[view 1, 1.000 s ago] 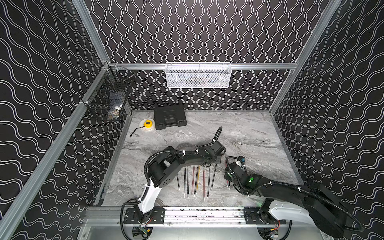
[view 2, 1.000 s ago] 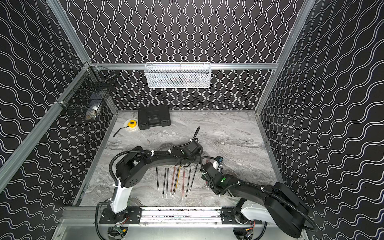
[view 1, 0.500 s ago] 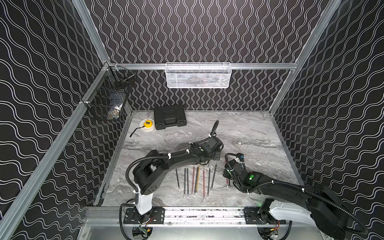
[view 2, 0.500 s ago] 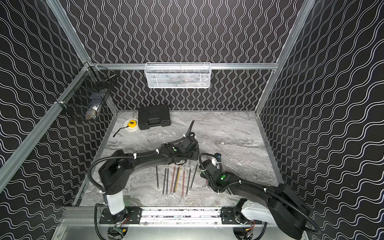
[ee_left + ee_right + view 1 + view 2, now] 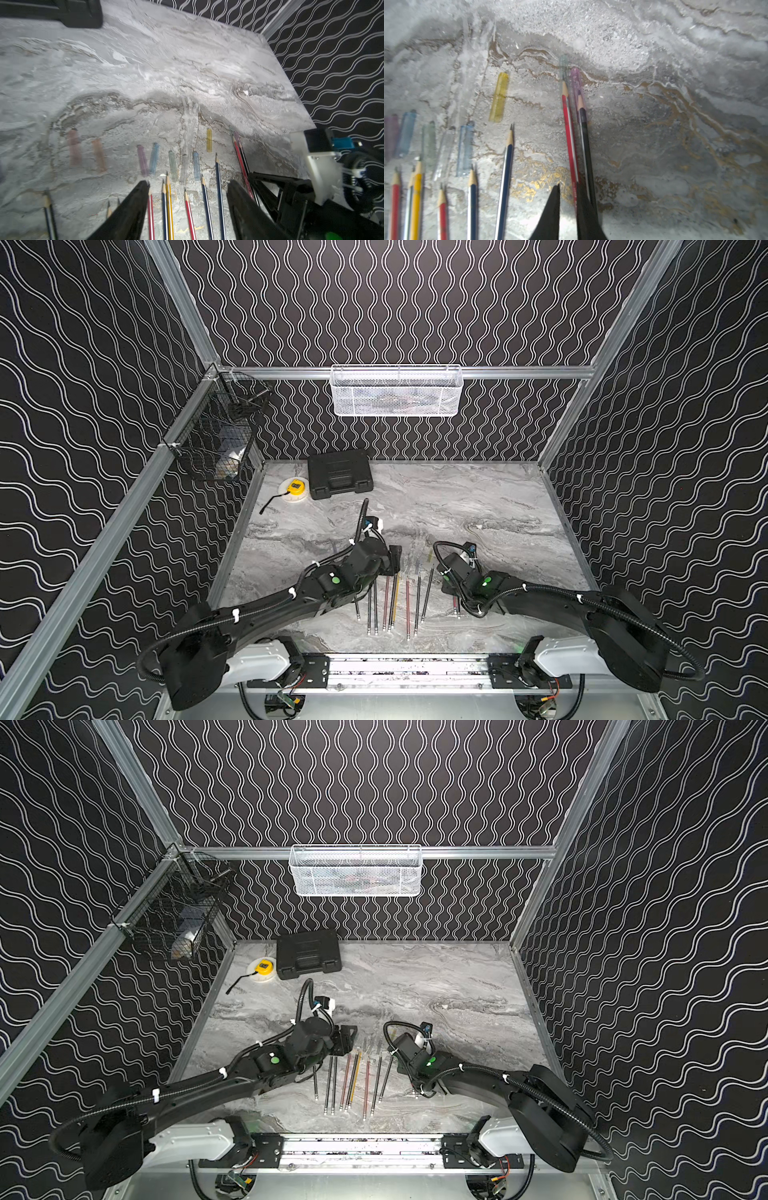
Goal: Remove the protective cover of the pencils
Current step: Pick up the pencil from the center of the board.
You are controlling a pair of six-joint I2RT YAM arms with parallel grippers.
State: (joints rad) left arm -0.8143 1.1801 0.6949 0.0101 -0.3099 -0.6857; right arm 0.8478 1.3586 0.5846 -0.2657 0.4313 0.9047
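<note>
Grey marble makes up the table (image 5: 478, 506). The pencils (image 5: 392, 605) lie on it in a row near the front edge, between the two arms, with their sharp tips pointing toward the back wall. They are black, red and yellow.

Most of the tips are bare. Small see-through covers (image 5: 153, 158) in pink, blue, green and orange lie loose on the table just past those tips. A yellow cover (image 5: 209, 140) lies a bit further back, on its own.

The left gripper (image 5: 188, 185) hangs over the middle of the row. Its jaws are spread wide and hold nothing.

The right gripper (image 5: 568, 187) is at the right end of the row. Its jaws are almost together, and a red pencil (image 5: 569, 128) runs into the thin gap between them, but they have not closed on it yet. A black pencil (image 5: 584, 133) lies touching the red one. Both have covers on their tips: a pale green cover (image 5: 564, 64) on the red one and a purple cover (image 5: 576, 83) on the black one.

A black case (image 5: 338, 472) and a yellow tape measure (image 5: 295, 489) sit at the back of the table.
</note>
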